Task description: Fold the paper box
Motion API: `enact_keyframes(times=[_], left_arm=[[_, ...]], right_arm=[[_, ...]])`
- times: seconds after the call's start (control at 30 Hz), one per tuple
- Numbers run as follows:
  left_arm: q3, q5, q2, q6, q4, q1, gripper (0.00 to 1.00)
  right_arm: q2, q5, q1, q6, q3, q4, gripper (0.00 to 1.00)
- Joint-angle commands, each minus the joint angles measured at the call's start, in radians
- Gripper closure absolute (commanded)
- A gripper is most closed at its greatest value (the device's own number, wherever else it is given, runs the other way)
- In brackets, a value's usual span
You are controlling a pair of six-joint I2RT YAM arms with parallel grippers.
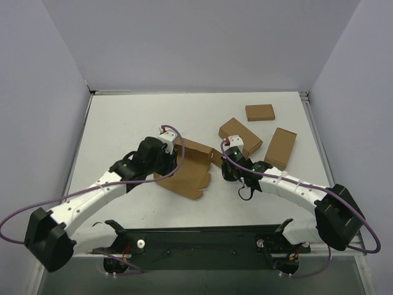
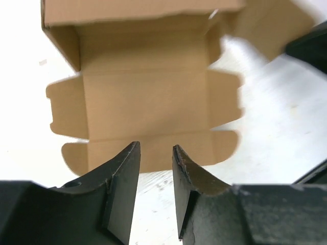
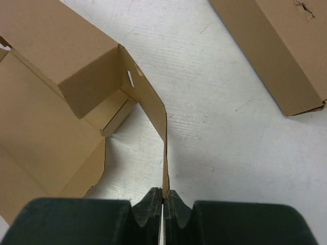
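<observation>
The plain brown cardboard paper box lies near the middle of the white table, half formed: rear walls raised, near flaps flat. The right tool pinches one flap; the left tool hovers narrowly parted, empty.

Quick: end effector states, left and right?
Left end effector: open, holding nothing.
Right end effector: closed on a flap of the paper box.

You see the paper box near the middle of the table: plain brown cardboard, half folded, its far walls raised, its near flaps with rounded tabs lying flat.
</observation>
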Motion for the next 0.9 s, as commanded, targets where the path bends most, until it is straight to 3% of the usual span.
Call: enact_keyframes(times=[0.0, 0.13, 0.33, 0.63, 0.87], left_arm=[[-0.061, -0.083, -0.160, -0.092, 0.134, -0.096, 0.58], [-0.208, -0.062, -0.084, -0.230, 0.446, -0.174, 0.58], [-0.242, -0.009, 0.138, -0.277, 0.793, -0.230, 0.59], [-0.263, 0.024, 0.355, -0.294, 1.054, -0.251, 0.66], [-0.303, 0.006, 0.456, -0.321, 1.088, -0.293, 0.76]], right_arm=[[0.008, 0.034, 0.001, 0.013, 0.034, -0.017, 1.00], [0.017, 0.031, 0.001, 0.005, 0.031, -0.010, 1.00], [0.023, 0.019, 0.001, 0.000, 0.024, -0.003, 1.00], [0.020, 0.011, -0.002, 0.011, 0.004, 0.014, 1.00], [0.013, 0.013, -0.005, 0.014, 0.030, -0.013, 1.00]])
